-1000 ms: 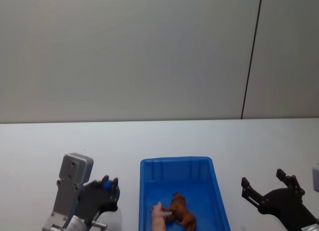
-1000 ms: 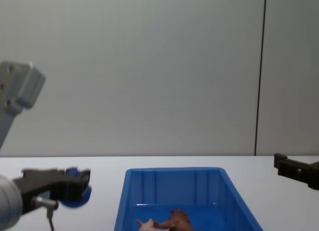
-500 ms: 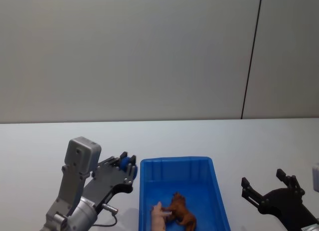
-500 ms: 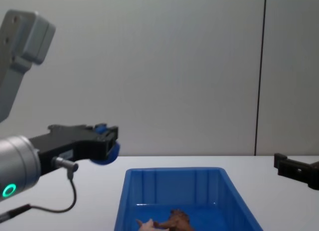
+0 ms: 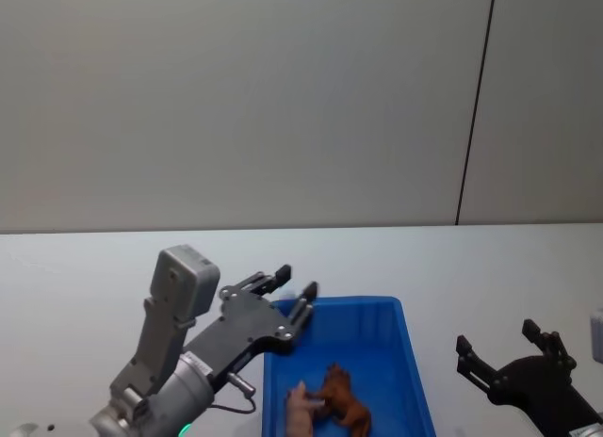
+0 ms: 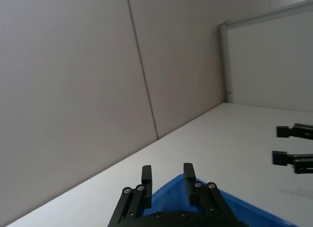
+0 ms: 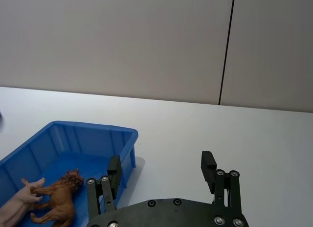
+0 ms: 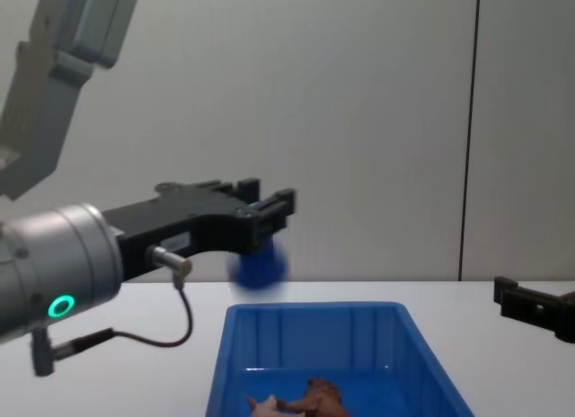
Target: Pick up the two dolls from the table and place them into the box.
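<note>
My left gripper (image 8: 268, 201) hangs over the far left corner of the box (image 5: 405, 345), jaws apart and empty; the blue doll (image 8: 259, 264) is in the air just below them, above the box's far rim. The reddish-brown doll (image 5: 341, 396) and the pink doll (image 5: 301, 409) lie touching on the box floor, near end. My right gripper (image 5: 509, 350) waits open, empty, above the table (image 5: 75, 267) right of the box.

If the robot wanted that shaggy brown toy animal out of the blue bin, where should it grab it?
Probably across the trunk of the shaggy reddish-brown toy animal, from straight above. It lies on the floor of the bright blue plastic bin, so the walls block a sideways reach, and the pale pink toy crowds one side.
</note>
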`<state>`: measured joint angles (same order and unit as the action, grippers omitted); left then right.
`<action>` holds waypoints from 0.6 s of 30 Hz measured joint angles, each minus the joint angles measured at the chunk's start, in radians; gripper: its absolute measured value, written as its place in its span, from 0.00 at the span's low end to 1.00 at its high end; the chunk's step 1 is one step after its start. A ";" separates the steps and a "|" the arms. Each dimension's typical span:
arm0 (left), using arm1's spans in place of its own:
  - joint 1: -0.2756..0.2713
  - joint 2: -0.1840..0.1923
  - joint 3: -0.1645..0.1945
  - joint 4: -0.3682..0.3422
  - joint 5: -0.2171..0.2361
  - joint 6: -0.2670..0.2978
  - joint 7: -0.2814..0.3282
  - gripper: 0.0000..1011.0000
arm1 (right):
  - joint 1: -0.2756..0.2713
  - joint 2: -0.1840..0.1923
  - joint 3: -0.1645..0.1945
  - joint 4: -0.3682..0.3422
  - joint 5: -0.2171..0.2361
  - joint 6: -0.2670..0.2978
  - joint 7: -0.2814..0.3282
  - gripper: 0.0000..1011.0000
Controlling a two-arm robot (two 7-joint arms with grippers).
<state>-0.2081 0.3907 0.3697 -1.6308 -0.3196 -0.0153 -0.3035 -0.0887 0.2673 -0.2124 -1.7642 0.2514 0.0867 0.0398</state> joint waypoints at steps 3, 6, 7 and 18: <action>-0.013 -0.010 0.005 0.011 0.000 -0.013 -0.044 0.45 | 0.000 0.000 0.000 0.000 0.000 0.000 0.000 0.99; -0.024 -0.019 0.009 0.020 0.000 -0.023 -0.081 0.55 | 0.000 0.000 0.000 0.000 0.000 0.000 0.000 0.99; -0.026 -0.021 0.010 0.022 0.000 -0.025 -0.089 0.57 | 0.000 0.000 0.000 0.000 0.000 0.000 0.000 0.99; -0.050 -0.040 0.019 0.039 -0.001 -0.047 -0.161 0.91 | 0.000 0.000 0.000 0.000 0.000 0.000 0.000 0.99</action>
<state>-0.2578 0.3507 0.3892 -1.5918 -0.3210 -0.0624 -0.4640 -0.0887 0.2673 -0.2124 -1.7641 0.2514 0.0866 0.0398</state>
